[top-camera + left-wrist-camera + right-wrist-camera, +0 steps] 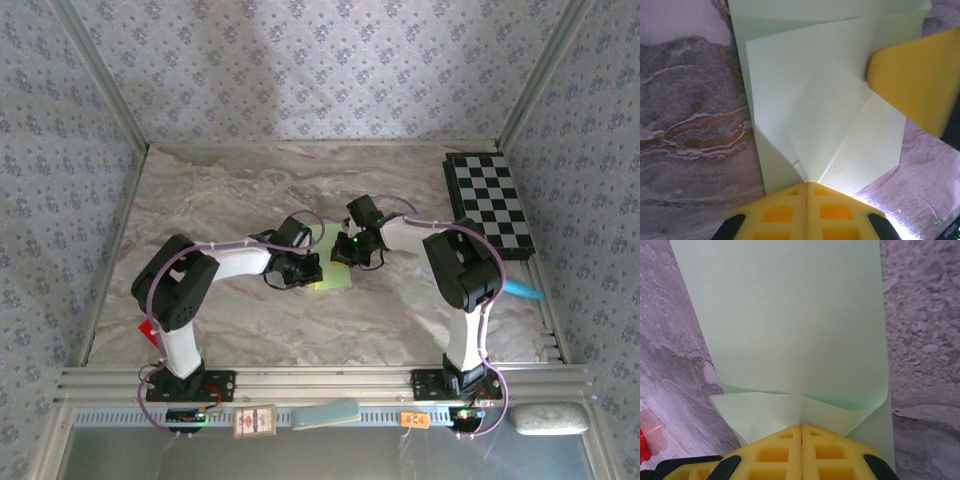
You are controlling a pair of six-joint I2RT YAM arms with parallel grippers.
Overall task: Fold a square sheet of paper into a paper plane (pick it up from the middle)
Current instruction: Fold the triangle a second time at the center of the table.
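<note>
Two robot arms: the left arm and the right arm. Two claws: the left claw and the right claw. One folded pale green paper at frame centre. One checkerboard at upper right. One light-blue card at bottom centre. One grey pad at lower right.

Left arm and right arm bent inward. Left gripper and right gripper sat closed, seemingly pinching the paper plane between fingertips.
</note>
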